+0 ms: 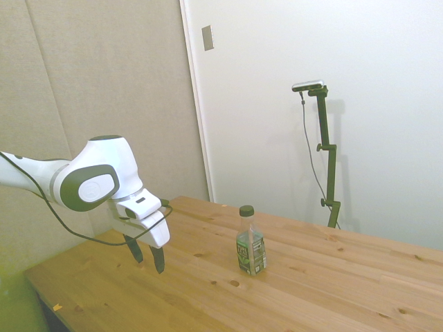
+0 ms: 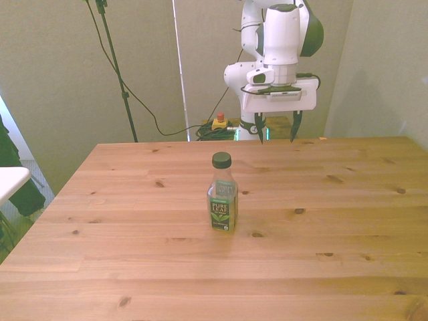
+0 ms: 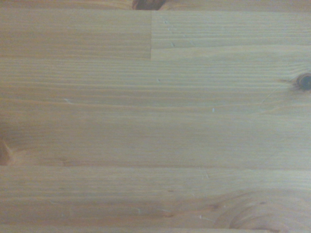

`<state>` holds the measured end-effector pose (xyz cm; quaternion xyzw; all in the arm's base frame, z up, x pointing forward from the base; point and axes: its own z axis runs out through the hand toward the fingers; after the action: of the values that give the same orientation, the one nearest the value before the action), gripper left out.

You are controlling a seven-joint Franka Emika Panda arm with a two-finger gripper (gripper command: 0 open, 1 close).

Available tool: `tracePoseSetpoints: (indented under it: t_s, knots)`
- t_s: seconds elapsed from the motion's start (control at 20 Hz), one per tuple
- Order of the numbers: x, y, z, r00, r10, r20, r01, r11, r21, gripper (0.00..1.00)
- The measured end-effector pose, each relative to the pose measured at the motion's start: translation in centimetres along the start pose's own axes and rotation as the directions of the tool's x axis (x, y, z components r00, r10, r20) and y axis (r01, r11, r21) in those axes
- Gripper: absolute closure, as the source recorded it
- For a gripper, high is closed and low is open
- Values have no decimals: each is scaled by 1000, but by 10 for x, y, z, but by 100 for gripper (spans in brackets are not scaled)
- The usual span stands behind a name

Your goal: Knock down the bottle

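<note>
The bottle (image 2: 223, 192) stands upright on the desk (image 2: 348, 221), well apart from the gripper (image 2: 275, 130), which hangs with fingers apart and empty, nearer the desk's far edge.

Bottle (image 2: 223, 194): small, clear plastic, dark green cap, dark green label with white lettering. Stands upright on the wooden table (image 2: 334, 227), near its middle. Well apart from the gripper (image 2: 275, 130), nearer the camera in the front view; untouched.

Side view looks across the table (image 1: 332, 277) from one flank, front view faces the arm (image 2: 281, 40) from opposite, sharing the tabletop; wrist view looks straight down, close.
</note>
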<state>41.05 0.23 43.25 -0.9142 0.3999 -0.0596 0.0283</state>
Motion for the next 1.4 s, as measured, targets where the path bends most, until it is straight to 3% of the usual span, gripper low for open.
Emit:
tracePoseSetpoints:
  t_s: [0.05,0.1,0.25,0.6,0.9,1.4]
  knots:
    - [0,0,0,1000,0,0,0,1000,-1,0]
    - [0,1,2,1000,-3,0,3,1000,-7,100]
    - [12,5,-7,1000,-1,-24,0,1000,-18,100]
    - [90,17,-48,992,47,-120,-53,998,-40,100]
    - [147,1,-36,984,103,-148,-108,994,-27,100]
    - [181,-30,-33,959,194,-206,-202,979,-18,100]
